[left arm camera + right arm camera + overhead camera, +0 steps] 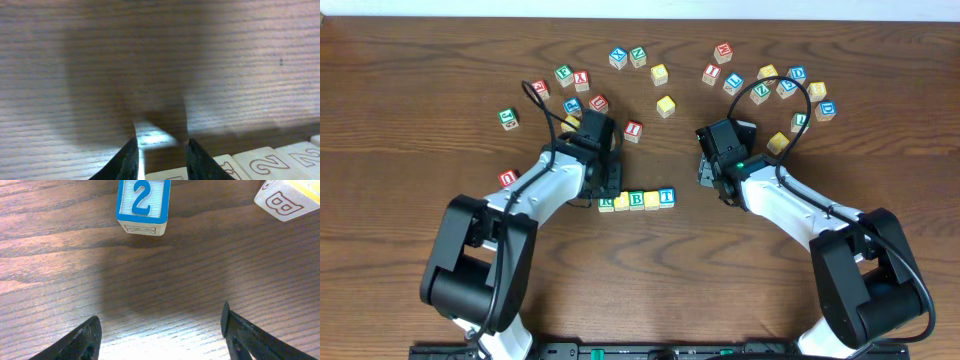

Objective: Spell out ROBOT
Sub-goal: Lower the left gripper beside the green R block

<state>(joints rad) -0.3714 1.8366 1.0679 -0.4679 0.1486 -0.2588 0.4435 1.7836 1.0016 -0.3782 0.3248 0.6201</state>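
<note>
Wood desk [400,120], loose cubes scattered toward far edge. L gripper [161,150] sits over left end of ROBOT cubes [637,199], a 5-cube row mid-desk; fingers set narrow, can't tell if grasping. R gripper [160,330] spread wide, empty, just right of row.

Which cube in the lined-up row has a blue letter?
The T cube at the row's right end, overhead view. The R cube and B cube have green letters; the yellow-topped cubes show none.
</note>
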